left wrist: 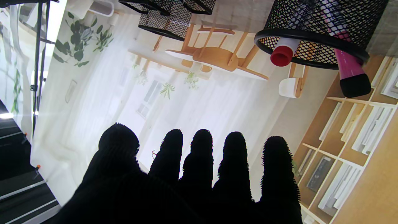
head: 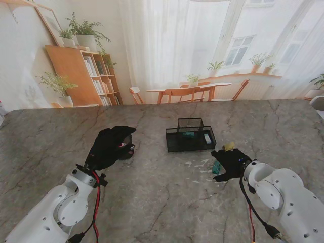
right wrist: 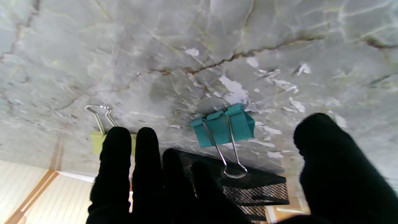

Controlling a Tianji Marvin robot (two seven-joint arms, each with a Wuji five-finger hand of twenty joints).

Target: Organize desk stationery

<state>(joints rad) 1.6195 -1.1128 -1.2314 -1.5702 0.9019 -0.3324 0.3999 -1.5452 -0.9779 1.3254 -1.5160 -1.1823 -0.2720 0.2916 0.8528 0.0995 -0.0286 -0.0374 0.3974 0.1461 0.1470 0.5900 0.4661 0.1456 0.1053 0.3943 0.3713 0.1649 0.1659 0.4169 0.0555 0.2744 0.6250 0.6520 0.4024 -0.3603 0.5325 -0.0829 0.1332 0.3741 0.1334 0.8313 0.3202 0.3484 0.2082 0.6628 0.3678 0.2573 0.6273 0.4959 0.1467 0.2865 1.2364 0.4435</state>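
Two clips are half hidden by the right hand (head: 230,163): teal clip (right wrist: 224,125) and yellow clip (right wrist: 97,140). Its fingers are apart, holding nothing, with the teal clip at its 9 o'clock on the desk (head: 152,202).

My arms were glossy white, rounded shells. Left hand (head: 110,146) and right hand (head: 231,163) wore black knit gloves. Red and black cables (head: 95,202) ran along each wrist.
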